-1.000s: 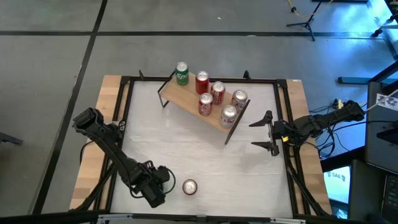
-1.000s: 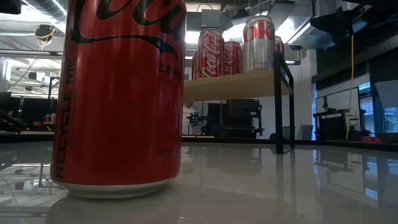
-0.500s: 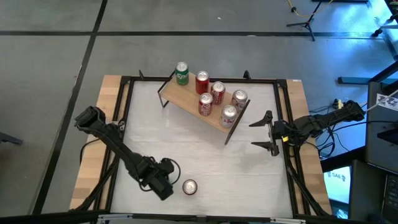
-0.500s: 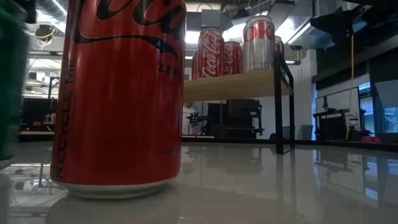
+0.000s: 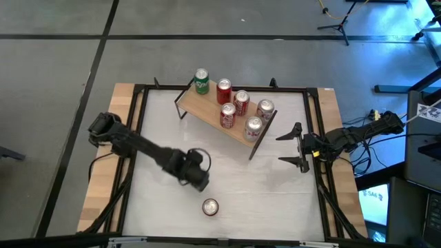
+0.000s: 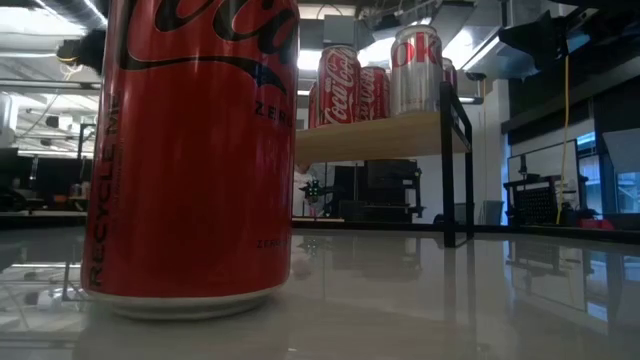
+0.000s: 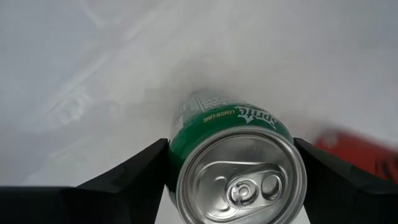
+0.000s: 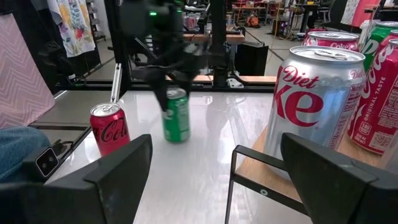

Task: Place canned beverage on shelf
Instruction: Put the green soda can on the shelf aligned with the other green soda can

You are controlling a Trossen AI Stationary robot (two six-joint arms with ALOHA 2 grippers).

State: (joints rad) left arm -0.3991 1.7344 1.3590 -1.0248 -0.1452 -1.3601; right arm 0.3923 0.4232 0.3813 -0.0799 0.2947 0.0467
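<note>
My left gripper [image 5: 198, 172] is shut on a green Sprite can [image 7: 233, 124] over the middle of the table, left of centre. The same can shows in the right wrist view [image 8: 176, 115]. A red Coca-Cola Zero can [image 5: 210, 206] stands upright on its base near the table's near edge and fills the low view [image 6: 195, 150]. The shelf [image 5: 203, 107], a light-wood board on thin black legs, stands slanted at the far middle with several upright cans on it. My right gripper [image 5: 298, 146] is open and empty at the table's right side, level with the shelf's right end. My left gripper pinches the Sprite can's upper wall, just below the top rim [image 7: 174, 155], between its two fingers, one on each side. The fingers come from above, pointing down. The can hangs upright below them [image 8: 176, 124] and seems a little clear of the table.
The shelf's black end frame [image 5: 262, 134] stands close to my right gripper. A Diet Coke can [image 8: 311, 106] sits at that end of the board. The glossy white tabletop [image 5: 227, 172] lies between the held can and the shelf. A black frame [image 5: 138, 138] runs along the table's edges.
My left gripper has gone from beside the red can near the table's near edge toward the far edge and a little right, toward the shelf, carrying the Sprite can with it. The red can and my right gripper have stayed put.
</note>
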